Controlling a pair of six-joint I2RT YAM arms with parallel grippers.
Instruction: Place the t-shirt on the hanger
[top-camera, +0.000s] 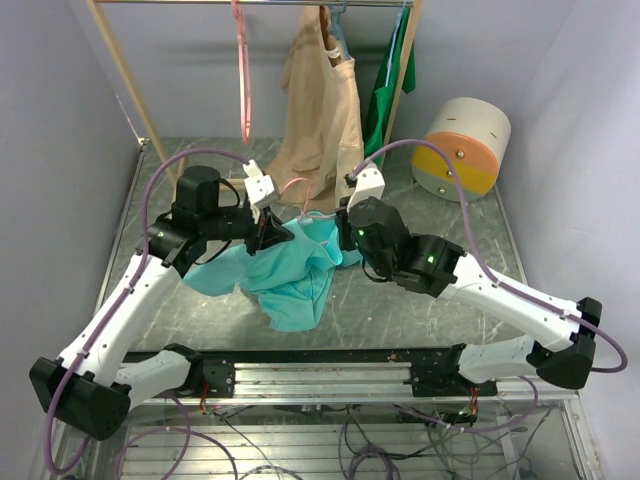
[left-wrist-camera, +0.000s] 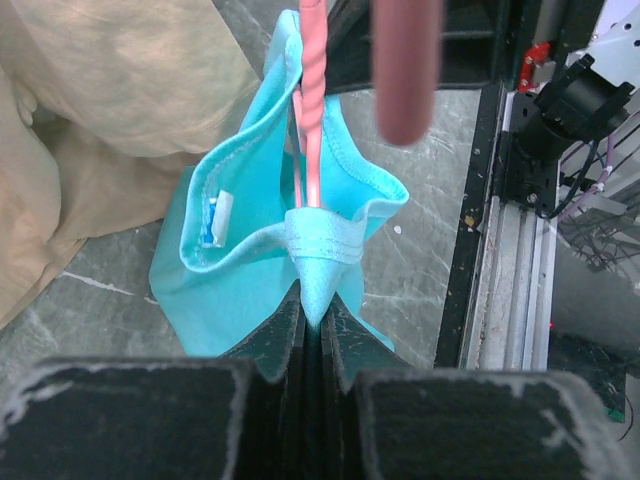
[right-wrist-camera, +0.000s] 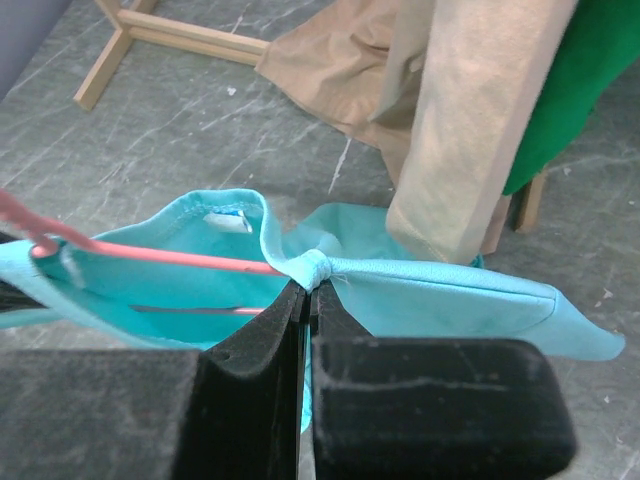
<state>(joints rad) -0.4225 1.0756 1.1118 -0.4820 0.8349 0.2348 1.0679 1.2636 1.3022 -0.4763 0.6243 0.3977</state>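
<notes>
T-shirt (top-camera: 295, 275) collar tight in L hand (left-wrist-camera: 316, 305) + R hand (right-wrist-camera: 306, 292), hanger (right-wrist-camera: 170, 257) prob. partway inside neck

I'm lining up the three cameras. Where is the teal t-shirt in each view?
Top external: t-shirt at centre.
Left wrist: t-shirt at centre, clamped by the left gripper.
Right wrist: t-shirt at lower middle, clamped by the right gripper.
Shared landmark: the beige garment.

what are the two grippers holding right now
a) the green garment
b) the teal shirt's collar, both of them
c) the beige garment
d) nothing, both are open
b: the left gripper and the right gripper are each shut on the collar edge of the t-shirt, with the hanger in the neck opening.
</notes>
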